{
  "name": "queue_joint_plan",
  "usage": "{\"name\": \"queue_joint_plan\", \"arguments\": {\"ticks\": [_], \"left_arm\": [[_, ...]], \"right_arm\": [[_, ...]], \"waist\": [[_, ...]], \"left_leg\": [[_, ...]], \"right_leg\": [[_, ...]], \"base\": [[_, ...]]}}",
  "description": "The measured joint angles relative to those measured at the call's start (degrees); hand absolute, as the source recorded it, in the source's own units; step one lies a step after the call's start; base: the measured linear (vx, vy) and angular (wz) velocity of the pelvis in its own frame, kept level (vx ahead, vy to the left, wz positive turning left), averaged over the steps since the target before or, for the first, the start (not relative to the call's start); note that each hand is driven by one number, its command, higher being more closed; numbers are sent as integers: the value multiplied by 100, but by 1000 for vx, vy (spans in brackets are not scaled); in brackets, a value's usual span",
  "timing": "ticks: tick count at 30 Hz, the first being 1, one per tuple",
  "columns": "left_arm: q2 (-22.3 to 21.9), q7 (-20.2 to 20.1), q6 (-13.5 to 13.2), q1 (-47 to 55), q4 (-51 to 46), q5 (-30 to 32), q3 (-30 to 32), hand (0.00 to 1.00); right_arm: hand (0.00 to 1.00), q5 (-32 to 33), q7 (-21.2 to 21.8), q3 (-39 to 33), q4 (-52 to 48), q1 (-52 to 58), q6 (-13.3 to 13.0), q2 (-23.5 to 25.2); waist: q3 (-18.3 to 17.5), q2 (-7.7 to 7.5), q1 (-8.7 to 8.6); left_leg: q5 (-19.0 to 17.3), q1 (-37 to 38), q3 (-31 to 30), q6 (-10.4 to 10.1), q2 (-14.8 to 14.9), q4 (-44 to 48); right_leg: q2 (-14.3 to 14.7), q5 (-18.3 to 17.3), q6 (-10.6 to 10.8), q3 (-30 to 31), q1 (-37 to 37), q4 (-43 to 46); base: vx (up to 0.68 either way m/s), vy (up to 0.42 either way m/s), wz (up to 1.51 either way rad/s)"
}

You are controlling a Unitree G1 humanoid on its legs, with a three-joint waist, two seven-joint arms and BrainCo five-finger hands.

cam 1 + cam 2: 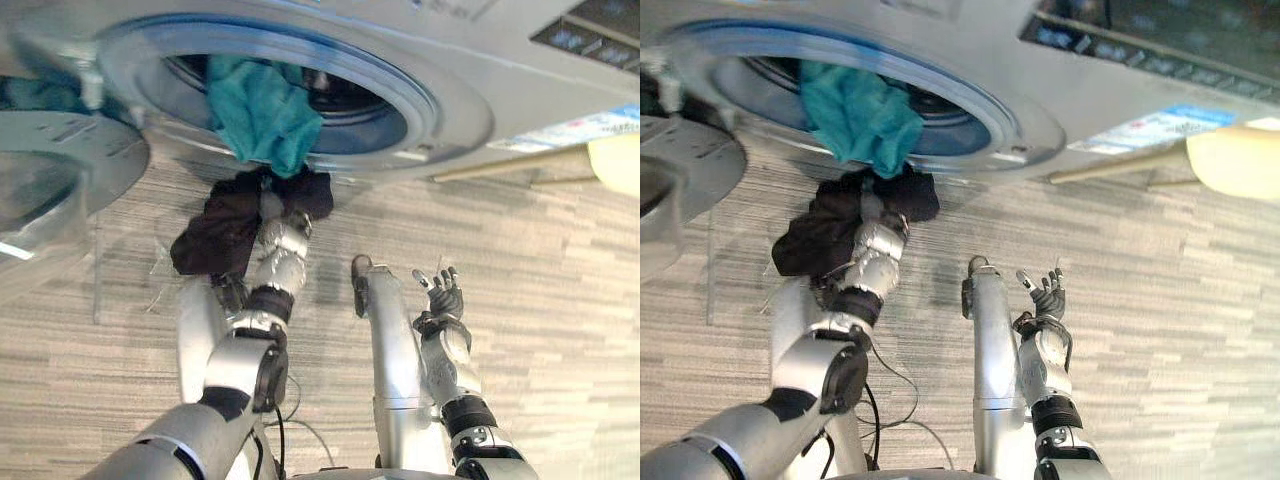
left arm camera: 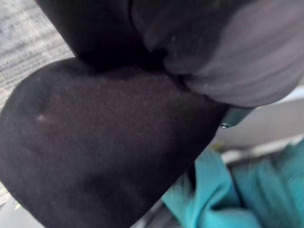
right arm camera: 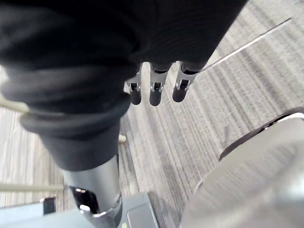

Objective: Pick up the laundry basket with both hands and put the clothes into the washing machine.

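Washing machine (image 1: 450, 100) glossy silver — teal cloth (image 1: 262, 115), black cloth (image 1: 215, 235) matt.

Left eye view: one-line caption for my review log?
Left hand, buried in a black garment, below the washing machine's open drum, a teal cloth hanging over its rim; right hand open.

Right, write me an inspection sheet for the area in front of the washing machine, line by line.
surface: grey striped floor.
job's things: washing machine, its door swung open to the robot's left; teal cloth hangs out over the rim of the drum opening; black garment bunched just below the opening, outside the drum.
clutter: pale cream object at the right edge beside the machine; cannot tell what it is.
hands: left hand raised under the opening with the black garment draped over it; right hand open, holding nothing, over the floor.
cables: thin dark cables by the robot's left arm, between the two arms.
surroundings: nothing seen.
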Motion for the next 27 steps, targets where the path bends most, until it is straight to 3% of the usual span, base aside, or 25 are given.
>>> {"name": "queue_joint_plan", "arguments": {"ticks": [3, 7, 14, 17, 18, 21, 23, 27], "left_arm": [[272, 124, 118, -494, 156, -279, 302, 100], [504, 450, 534, -788, 154, -390, 358, 100], [947, 1303, 622, -880, 152, -446, -1070, 100], [1367, 1713, 883, -880, 130, 200, -1786, 100], [1483, 1911, 949, -878, 79, 509, -2064, 100], [1584, 2118, 1091, -876, -120, 936, -2296, 100], [1745, 2140, 1199, -557, -714, 1156, -2131, 100], [1871, 2077, 1181, 302, -2258, 1459, -1475, 100]], "right_arm": [[0, -2, 131, -298, -91, 120, 0, 86], [0, -2, 382, -868, 37, 162, -30, 213], [0, 215, 635, -1129, -172, 867, -38, 213], [0, 341, 749, -1392, -548, 1295, -54, 191], [0, 435, 760, -1535, -693, 1423, -94, 166], [0, 526, 844, -1636, -813, 1606, -138, 41], [0, 638, 852, -1641, -929, 1617, -179, 71], [0, 683, 842, -1560, -940, 1599, -264, 259]], "waist": [[5, -16, -81], [5, -13, -73], [11, -1, 90], [35, 35, 175], [83, 108, 219], [114, 156, 288], [171, 247, 270], [284, 251, 89]], "left_leg": [[-168, -67, 228, 75, 248, 78], [-208, -157, 294, 62, 272, 59], [-206, -292, 302, 65, 167, 95], [-200, -427, 244, 52, 160, 187], [-193, -503, 167, 40, 149, 238], [-173, -630, 109, 4, 54, 264], [-132, -761, -74, -65, 41, 329], [-43, -929, -274, -142, -49, 354]], "right_leg": [[203, 169, 144, 242, -134, -207], [187, 250, 118, 282, -246, -328], [86, 253, 63, 285, -536, -121], [91, 235, 28, 253, -733, 62], [89, 229, 16, 203, -785, 119], [73, 223, 4, 197, -934, 223], [67, 220, -50, 54, -979, 301], [-52, 170, -200, -164, -1071, 432]], "base": [[-16, 71, -53], [-17, 46, -13], [-15, 6, 5], [0, 0, 0], [-26, -12, 3], [-29, -9, 10], [-19, -6, 2], [6, -14, 13]]}}
